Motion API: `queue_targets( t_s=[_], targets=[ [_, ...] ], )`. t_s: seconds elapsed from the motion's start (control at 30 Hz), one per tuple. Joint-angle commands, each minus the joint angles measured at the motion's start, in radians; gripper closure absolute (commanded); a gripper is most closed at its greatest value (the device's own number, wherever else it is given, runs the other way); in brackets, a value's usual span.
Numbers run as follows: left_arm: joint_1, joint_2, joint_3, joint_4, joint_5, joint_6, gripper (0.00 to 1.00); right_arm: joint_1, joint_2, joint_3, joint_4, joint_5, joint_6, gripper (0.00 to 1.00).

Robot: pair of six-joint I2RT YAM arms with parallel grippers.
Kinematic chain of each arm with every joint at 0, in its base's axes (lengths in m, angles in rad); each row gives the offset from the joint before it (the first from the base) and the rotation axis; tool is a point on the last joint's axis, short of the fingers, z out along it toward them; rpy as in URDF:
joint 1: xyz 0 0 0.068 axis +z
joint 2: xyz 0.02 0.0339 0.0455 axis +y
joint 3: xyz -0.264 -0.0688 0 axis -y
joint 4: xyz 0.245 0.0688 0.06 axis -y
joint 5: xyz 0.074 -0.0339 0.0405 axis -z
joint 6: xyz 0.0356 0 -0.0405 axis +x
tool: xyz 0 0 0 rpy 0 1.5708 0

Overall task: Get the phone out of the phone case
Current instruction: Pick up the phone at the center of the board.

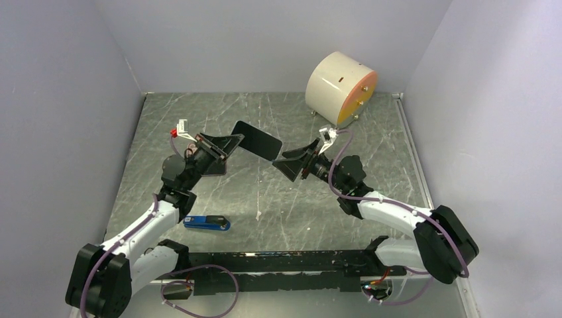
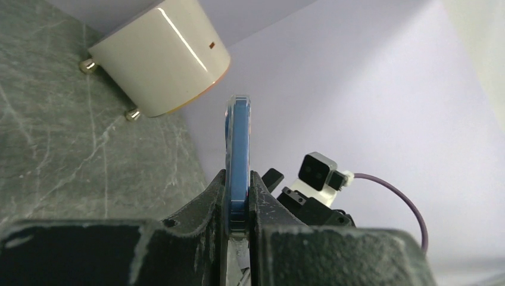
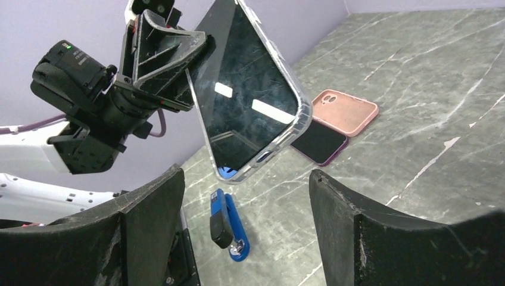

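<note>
My left gripper (image 1: 222, 144) is shut on one end of a blue phone in a clear case (image 1: 256, 140) and holds it in the air above the table. In the left wrist view the phone (image 2: 238, 152) stands edge-on between the fingers. In the right wrist view its dark screen (image 3: 247, 89) faces the camera, clear case rim around it. My right gripper (image 1: 296, 161) is open and empty, at the phone's free end. In the right wrist view the gripper (image 3: 247, 196) has jaws spread wide below the phone.
A blue stapler (image 1: 207, 222) lies on the table by the left arm. A pink phone case (image 3: 346, 111) and a dark phone (image 3: 318, 142) lie flat under the left arm. A cream cylinder (image 1: 341, 80) stands at the back right. Walls enclose three sides.
</note>
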Motion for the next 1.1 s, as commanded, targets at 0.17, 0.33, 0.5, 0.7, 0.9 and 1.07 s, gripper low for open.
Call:
queue_targets(
  t_s=[0.17,0.33,0.5,0.7,0.9,1.07],
  targets=[
    [0.003,0.015,0.008,0.206,0.100,-0.073,0.97,-0.040,0.047,0.053,0.220,-0.092,0.138,0.29],
    [0.003,0.029,0.016,0.218,0.150,-0.079,0.98,-0.041,0.077,0.081,0.286,-0.139,0.184,0.37],
    [0.003,0.046,0.010,0.245,0.179,-0.096,0.97,-0.044,0.091,0.105,0.332,-0.181,0.215,0.59],
    [0.001,0.086,0.023,0.296,0.235,-0.110,0.88,-0.044,0.117,0.131,0.366,-0.209,0.257,0.92],
    [-0.002,0.133,0.034,0.374,0.283,-0.130,0.75,-0.045,0.149,0.156,0.424,-0.235,0.295,0.96],
    [-0.017,0.155,0.056,0.392,0.318,-0.114,0.66,-0.045,0.173,0.182,0.438,-0.252,0.326,0.98]
  ],
)
